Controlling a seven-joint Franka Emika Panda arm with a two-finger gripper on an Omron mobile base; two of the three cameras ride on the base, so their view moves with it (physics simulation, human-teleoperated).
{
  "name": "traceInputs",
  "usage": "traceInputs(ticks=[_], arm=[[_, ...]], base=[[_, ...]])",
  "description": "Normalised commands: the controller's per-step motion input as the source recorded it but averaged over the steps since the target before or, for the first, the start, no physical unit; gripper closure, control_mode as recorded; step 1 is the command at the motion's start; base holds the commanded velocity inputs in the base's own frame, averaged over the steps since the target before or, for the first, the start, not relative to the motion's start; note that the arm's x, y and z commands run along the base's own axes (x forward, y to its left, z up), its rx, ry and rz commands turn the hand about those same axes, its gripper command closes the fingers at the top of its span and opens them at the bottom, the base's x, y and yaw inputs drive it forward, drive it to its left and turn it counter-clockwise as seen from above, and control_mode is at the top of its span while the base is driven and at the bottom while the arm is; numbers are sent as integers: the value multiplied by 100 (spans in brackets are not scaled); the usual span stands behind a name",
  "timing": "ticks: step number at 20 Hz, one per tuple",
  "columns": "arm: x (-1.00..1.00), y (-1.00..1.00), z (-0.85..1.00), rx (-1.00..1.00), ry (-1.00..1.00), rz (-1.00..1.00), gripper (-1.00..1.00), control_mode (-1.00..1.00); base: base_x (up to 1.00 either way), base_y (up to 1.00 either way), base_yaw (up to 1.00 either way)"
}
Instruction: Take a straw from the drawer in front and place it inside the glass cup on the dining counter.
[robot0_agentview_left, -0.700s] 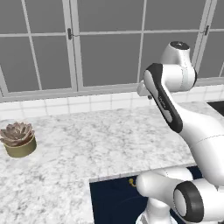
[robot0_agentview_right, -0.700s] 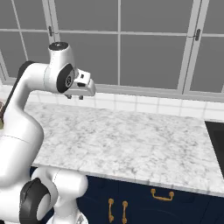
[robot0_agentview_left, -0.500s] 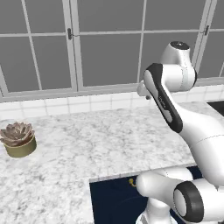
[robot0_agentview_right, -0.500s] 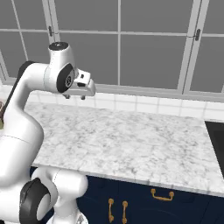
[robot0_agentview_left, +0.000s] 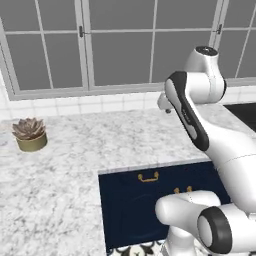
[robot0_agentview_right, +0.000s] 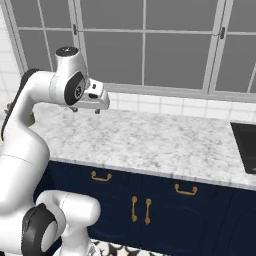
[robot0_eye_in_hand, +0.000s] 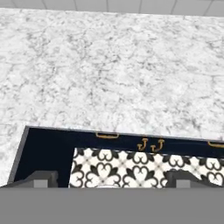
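Nearest the base, the navy-blue cabinet fronts (robot0_agentview_right: 150, 200) stand under the marble top, all flush and closed. In the right base view four brass handles show on them: two horizontal bars, one on the drawer (robot0_agentview_right: 102, 176) at the left and one (robot0_agentview_right: 185, 189) further right, and two upright pulls (robot0_agentview_right: 140, 209) side by side between and below them. In the hand view the drawer's bar handle (robot0_eye_in_hand: 107, 135) runs along the cabinet edge, its long axis parallel to the marble's front lip, with the patterned black-and-white floor tile (robot0_eye_in_hand: 131, 168) below it.

Above the cabinets lies the white-grey marble surface (robot0_agentview_right: 165, 145). The claw (robot0_agentview_right: 85, 110) hangs over it near its back edge, pointing down; two small dark tips show beneath the white hand, and they are spread apart. In the hand view the two finger tips (robot0_eye_in_hand: 41, 178) sit far apart at the lower corners with nothing between them.

Toward the left end of the surface stands one brass pot with a succulent (robot0_agentview_left: 30, 135), upright, well apart from the arm. A dark sink corner (robot0_agentview_right: 245, 147) cuts in at the right. Behind everything run white wall tiles and grey-framed windows (robot0_agentview_right: 145, 45)
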Motion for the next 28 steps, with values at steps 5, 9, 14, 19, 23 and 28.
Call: traceInputs(ticks=[5,9,14,19,23,28], arm=[[0,0,0,0,0,0,-100,100],[0,0,0,0,0,0,-100,100],[0,0,0,0,0,0,-100,100],[0,0,0,0,0,0,-100,100],[0,0,0,0,0,0,-100,100],[0,0,0,0,0,0,-100,100]], base=[[0,-71,53],[0,-66,64],[0,-69,63],[-2,-73,58],[-6,-77,41],[-9,-74,36]])
